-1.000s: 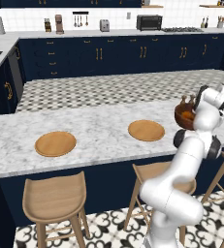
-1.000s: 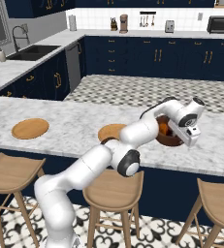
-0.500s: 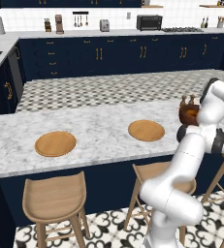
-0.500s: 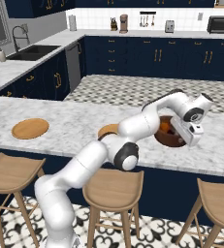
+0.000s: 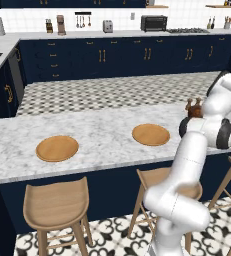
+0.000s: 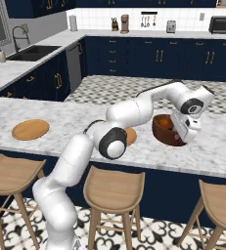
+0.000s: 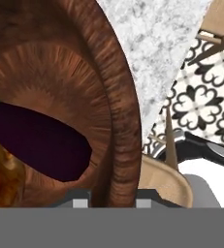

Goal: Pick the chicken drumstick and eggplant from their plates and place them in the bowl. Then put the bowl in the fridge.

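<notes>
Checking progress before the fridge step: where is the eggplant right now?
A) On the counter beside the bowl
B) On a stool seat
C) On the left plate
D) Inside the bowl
D: the hand view shows the dark purple eggplant lying inside the bowl, next to the drumstick, and both plates are bare.

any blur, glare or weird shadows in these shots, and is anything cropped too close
Hand view: very close, the deep reddish-brown wooden bowl is cropped, the dark purple eggplant a flat, shadowless patch. Left base view: flat, even light, no glare on the white marble counter. Right base view: sharp throughout, with soft shading under the bowl.
</notes>
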Tool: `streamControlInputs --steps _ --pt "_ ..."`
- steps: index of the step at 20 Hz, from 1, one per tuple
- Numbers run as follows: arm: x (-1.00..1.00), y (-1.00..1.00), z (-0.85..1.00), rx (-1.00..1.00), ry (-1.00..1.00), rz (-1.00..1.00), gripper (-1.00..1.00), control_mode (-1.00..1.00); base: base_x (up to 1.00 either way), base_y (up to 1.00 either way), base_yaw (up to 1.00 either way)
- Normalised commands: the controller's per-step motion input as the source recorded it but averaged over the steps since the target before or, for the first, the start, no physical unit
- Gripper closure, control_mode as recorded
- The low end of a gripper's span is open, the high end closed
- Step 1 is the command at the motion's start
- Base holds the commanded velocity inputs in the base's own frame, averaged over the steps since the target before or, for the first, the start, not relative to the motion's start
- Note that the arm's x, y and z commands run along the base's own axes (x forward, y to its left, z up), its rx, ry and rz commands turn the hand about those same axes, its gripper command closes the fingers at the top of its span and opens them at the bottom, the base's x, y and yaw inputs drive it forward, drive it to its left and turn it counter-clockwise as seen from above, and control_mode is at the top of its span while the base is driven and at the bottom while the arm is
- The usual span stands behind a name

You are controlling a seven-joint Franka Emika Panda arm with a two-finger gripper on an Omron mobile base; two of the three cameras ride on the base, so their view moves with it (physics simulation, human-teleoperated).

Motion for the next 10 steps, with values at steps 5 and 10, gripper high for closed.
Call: streamControlInputs --steps 5,10 --pt "-0.27 1.0 0.0 -0.49 -0.25 -0.23 1.0 -1.0 0.0 0.0 0.0" --pt "-0.51 1.0 0.01 -0.49 -0.32 -0.14 1.0 -1.0 0.0 0.0 0.0"
